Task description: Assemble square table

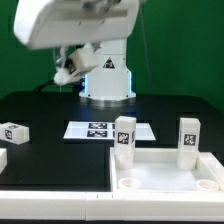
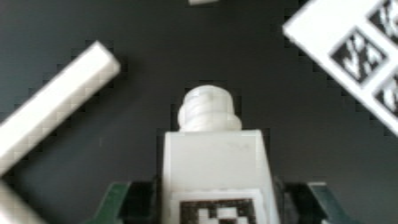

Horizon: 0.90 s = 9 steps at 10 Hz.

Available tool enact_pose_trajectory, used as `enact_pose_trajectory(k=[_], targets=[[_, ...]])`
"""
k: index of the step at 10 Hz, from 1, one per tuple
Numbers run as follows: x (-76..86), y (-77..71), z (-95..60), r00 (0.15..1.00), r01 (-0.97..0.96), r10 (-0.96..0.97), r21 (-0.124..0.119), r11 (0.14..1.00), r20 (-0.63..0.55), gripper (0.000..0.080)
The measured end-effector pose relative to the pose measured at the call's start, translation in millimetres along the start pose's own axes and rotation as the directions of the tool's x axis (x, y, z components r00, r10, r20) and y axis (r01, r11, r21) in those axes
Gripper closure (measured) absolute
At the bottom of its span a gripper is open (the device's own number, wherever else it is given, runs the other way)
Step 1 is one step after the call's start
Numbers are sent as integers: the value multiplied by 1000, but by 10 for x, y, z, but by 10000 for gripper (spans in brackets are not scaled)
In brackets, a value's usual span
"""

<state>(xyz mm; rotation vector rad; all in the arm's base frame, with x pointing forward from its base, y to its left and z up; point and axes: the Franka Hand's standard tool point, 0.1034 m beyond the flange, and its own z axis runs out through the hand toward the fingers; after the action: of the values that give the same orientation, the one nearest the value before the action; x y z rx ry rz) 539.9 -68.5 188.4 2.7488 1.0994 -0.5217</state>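
white leg clamped in the end effector, its threaded tip forward, above black table.

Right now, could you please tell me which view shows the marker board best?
The exterior view: the marker board lies nearly whole on the table in front of the arm's base. The wrist view, past the held leg, catches only one blurred corner.

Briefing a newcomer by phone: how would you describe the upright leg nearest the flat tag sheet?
Find the big white table top at the exterior view's lower right. Two legs stand upright at its far corners; the wanted leg is at the corner on the exterior view's left. Only it stands right beside the marker board, while the other upright leg is well away from it.
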Motion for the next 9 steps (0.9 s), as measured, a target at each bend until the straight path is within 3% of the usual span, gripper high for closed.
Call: enact_pose_trajectory(k=[1, 3, 4, 5, 7, 8, 9], targets=[[25, -51, 10, 997, 31, -31, -5, 1000, -73, 515], [-53, 37, 22, 989, 2, -4, -17, 1000, -149, 515], [8, 46, 29, 975, -25, 21, -17, 1000, -220, 515], [117, -28, 65, 960, -78, 79, 12, 997, -270, 515], [571, -101, 2, 909, -176, 189, 69, 982, -371, 515], [834, -145, -23, 879, -226, 240, 82, 971, -413, 515], [1059, -172, -65, 863, -254, 261, 75, 964, -433, 515]])
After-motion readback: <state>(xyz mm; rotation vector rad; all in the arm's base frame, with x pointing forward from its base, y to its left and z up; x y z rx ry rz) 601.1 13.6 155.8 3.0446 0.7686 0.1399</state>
